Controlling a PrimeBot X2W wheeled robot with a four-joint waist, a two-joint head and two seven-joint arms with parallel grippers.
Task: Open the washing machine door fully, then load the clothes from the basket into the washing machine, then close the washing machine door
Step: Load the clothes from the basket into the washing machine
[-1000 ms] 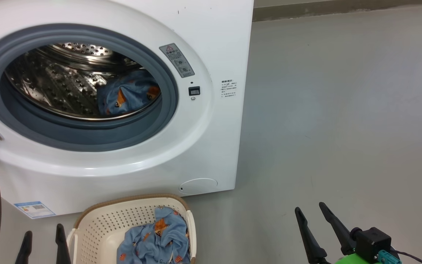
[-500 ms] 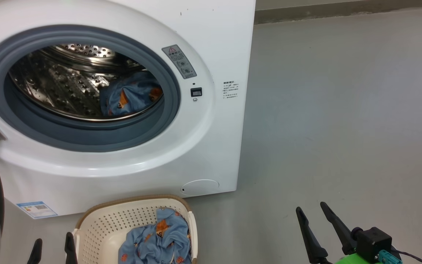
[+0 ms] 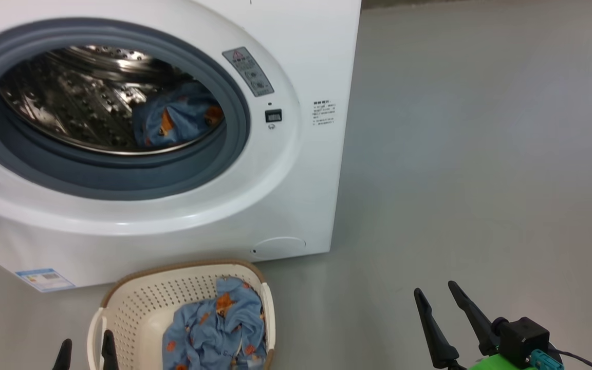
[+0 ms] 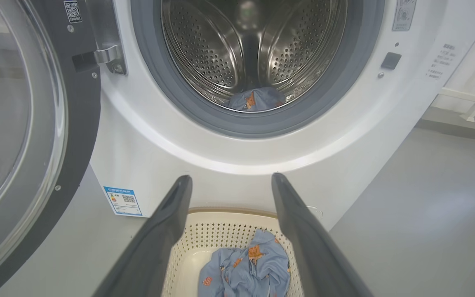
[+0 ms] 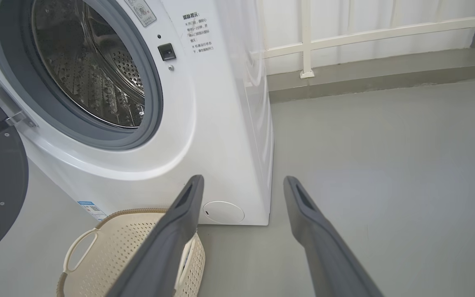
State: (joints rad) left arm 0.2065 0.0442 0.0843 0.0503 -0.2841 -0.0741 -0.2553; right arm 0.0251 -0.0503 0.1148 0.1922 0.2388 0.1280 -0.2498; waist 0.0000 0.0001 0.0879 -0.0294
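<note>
Blue printed clothes (image 3: 214, 329) lie heaped in the right part of the cream basket (image 3: 136, 303), which stands on the grey floor (image 3: 481, 154) just in front of the white washing machine (image 3: 301, 195). A second blue garment (image 3: 172, 121) lies inside the steel drum (image 3: 70, 113), low and to the right, behind the blue-grey gasket (image 3: 121, 180). The washing machine door (image 4: 76, 136) stands swung open at the left on its hinge (image 4: 105, 55). My left claw (image 4: 230, 178) hovers at the basket's near left side, fingers spread wide, grasping nothing. My right claw (image 3: 436, 289) hangs well to the right over bare floor, likewise wide and empty.
</note>
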